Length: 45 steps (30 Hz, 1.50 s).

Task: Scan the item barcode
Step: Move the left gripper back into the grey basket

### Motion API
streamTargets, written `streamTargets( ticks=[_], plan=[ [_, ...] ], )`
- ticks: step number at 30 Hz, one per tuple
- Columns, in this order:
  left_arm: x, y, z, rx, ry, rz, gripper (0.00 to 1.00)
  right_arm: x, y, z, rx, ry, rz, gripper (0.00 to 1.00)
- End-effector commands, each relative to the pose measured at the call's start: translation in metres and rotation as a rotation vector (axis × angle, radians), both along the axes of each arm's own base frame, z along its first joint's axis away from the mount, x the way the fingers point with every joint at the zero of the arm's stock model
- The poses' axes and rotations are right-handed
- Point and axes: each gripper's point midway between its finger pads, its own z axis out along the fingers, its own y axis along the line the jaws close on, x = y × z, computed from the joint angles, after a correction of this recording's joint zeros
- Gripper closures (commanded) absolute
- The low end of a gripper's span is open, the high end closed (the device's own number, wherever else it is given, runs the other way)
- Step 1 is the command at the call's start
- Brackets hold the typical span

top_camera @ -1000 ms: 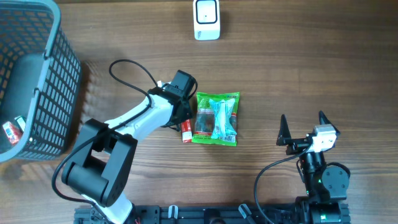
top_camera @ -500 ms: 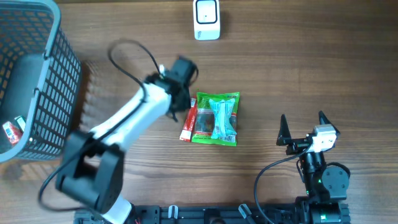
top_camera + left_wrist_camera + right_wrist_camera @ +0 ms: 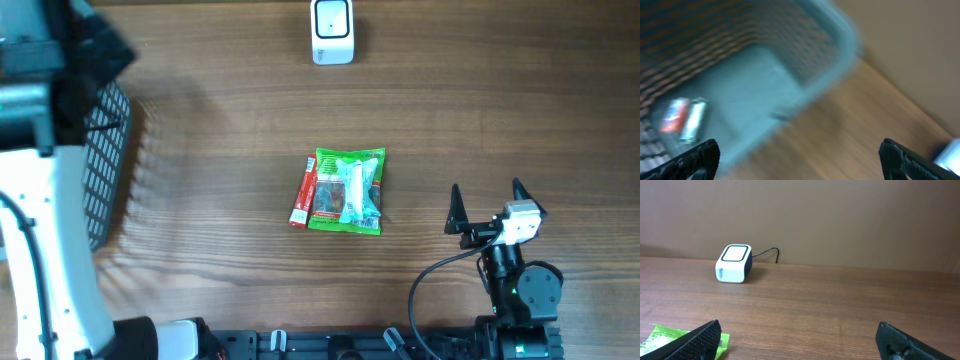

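A green snack packet (image 3: 345, 190) lies flat mid-table, and a thin red stick pack (image 3: 304, 196) rests against its left edge. The white barcode scanner (image 3: 332, 32) stands at the far edge, facing up. My left arm (image 3: 40, 250) reaches up the far left, and its gripper (image 3: 800, 162) hangs open and holds nothing above the grey basket (image 3: 765, 70), in a blurred view. The right gripper (image 3: 490, 205) sits open near the front right with nothing between its fingers. The scanner (image 3: 733, 263) and a corner of the packet (image 3: 670, 339) show in the right wrist view.
The grey mesh basket (image 3: 105, 160) stands at the left edge, mostly covered by my left arm. A small red and silver item (image 3: 685, 117) lies on its floor. The scanner's cable (image 3: 767, 252) runs off behind it.
My left gripper has opened and swung away from the packet's left side to above the basket. The red stick pack shifted slightly and now lies free beside the packet. The right arm is still.
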Motion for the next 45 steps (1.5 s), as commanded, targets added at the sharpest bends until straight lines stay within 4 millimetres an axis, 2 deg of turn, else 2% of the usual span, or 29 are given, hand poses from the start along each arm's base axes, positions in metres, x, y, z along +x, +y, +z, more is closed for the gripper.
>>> streamTargets(
  ticks=[1,2,4,7,12,18,23,30,39,45],
  plan=[
    [-0.033,0.076,-0.02,0.012,0.102,0.204,0.0,0.0,-0.002,0.001,0.008,-0.005,-0.012,0.0],
    [-0.043,0.094,-0.027,0.015,0.141,0.238,0.0,0.0,-0.002,0.001,0.008,-0.005,-0.012,0.0],
    [-0.055,0.117,-0.039,0.008,0.196,0.284,0.0,0.0,-0.002,0.001,0.008,-0.005,-0.012,0.0],
    [-0.075,0.153,-0.069,-0.018,0.325,0.326,0.0,0.0,-0.002,0.001,0.008,-0.005,-0.012,0.0],
    [-0.08,0.181,-0.119,-0.093,0.459,0.268,0.0,0.0,-0.002,0.001,0.008,-0.005,-0.012,0.0],
    [-0.071,0.185,-0.169,-0.245,0.511,0.113,0.0,0.0,-0.002,0.001,0.008,-0.005,-0.012,0.0],
    [-0.079,0.204,-0.201,-0.297,0.559,0.143,0.0,0.0,-0.002,0.001,0.008,-0.005,-0.012,0.0],
    [-0.09,0.213,-0.244,-0.353,0.634,0.13,0.0,0.0,-0.002,0.001,0.008,-0.005,-0.012,0.01],
    [-0.099,0.212,-0.298,-0.362,0.651,0.119,0.0,0.0,-0.002,0.001,0.008,-0.005,-0.012,0.0],
    [-0.099,0.211,-0.326,-0.347,0.63,0.12,0.0,0.0,-0.002,0.001,0.008,-0.005,-0.012,0.0]
  ],
)
